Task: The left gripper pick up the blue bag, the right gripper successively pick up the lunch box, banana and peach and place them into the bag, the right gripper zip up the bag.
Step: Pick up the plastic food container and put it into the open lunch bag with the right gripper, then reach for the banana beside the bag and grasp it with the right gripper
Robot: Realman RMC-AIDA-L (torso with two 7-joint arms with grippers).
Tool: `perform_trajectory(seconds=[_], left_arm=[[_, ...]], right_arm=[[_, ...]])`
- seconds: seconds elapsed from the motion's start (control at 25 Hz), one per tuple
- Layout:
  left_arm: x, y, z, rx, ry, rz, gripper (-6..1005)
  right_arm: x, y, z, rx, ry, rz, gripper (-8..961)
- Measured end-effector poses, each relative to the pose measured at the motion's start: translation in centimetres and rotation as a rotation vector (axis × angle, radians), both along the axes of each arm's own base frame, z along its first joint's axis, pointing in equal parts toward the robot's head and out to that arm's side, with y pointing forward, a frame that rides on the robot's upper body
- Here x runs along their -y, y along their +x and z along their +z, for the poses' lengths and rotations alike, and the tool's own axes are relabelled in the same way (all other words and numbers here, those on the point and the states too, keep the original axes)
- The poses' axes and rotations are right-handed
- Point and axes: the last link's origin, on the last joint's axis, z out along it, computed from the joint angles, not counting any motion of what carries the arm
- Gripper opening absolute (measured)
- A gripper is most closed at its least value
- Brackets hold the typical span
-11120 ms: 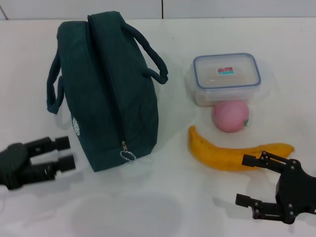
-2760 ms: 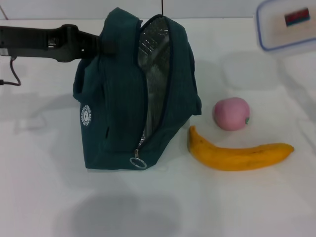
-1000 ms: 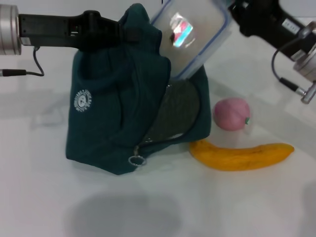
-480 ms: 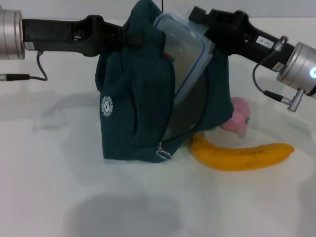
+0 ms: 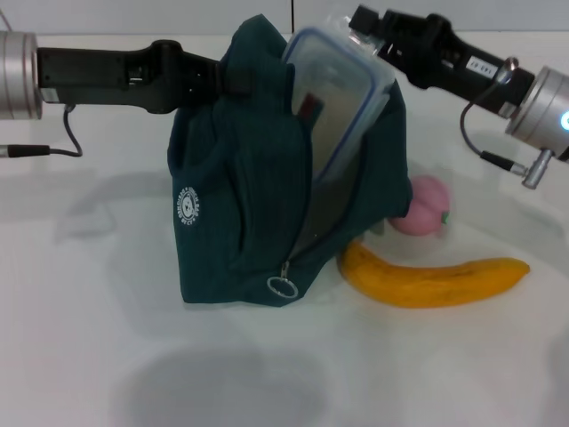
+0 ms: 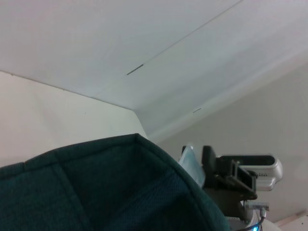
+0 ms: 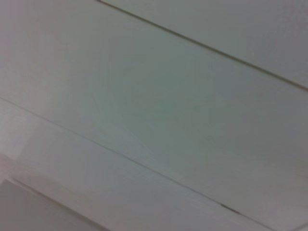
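Left gripper (image 5: 233,78) is clamped on the top edge of the blue bag (image 5: 240,213), holding the mouth up; right gripper (image 5: 366,25) grips the upper end of the lunch box (image 5: 333,102), which hangs below it, tilted and partly inside the opening. Judgement: lower the box along its tilt, keep the rim clear of the zipper edge, and release only once it is seated. Banana (image 5: 436,280) and peach (image 5: 420,205) lie on the table (image 5: 107,356) well below the right gripper, just beside the bag.
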Motion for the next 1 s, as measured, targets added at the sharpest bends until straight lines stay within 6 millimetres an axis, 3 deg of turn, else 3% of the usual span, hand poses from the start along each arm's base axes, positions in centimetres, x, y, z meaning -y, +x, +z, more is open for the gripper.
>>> perform_trajectory(seconds=[0.16,0.36,0.52,0.6,0.92,1.0], left_arm=[[-0.1,0.1,0.1,0.0,0.005,-0.003,32],[-0.2,0.1,0.2,-0.001,0.01,-0.001,32],[-0.3,-0.2,0.6,0.0,0.031,0.009,32],[-0.4,-0.3,0.8,-0.001,0.038,0.015,32],[-0.4,-0.7,1.1,0.005,0.05,0.028,32],[-0.4,-0.7,1.1,0.003,0.049,0.029,32]], right_arm=[[-0.1,0.0,0.5,-0.003,0.021,0.01,104],[-0.2,-0.2,0.6,-0.008,0.027,0.017,327],[0.3,0.0,1.3,0.002,0.085,0.065,443],[1.1,0.5,2.4,0.015,0.159,0.124,501],[3.5,2.7,6.9,0.148,0.312,0.295,572],[3.6,2.5,8.1,0.246,0.303,0.375,667]])
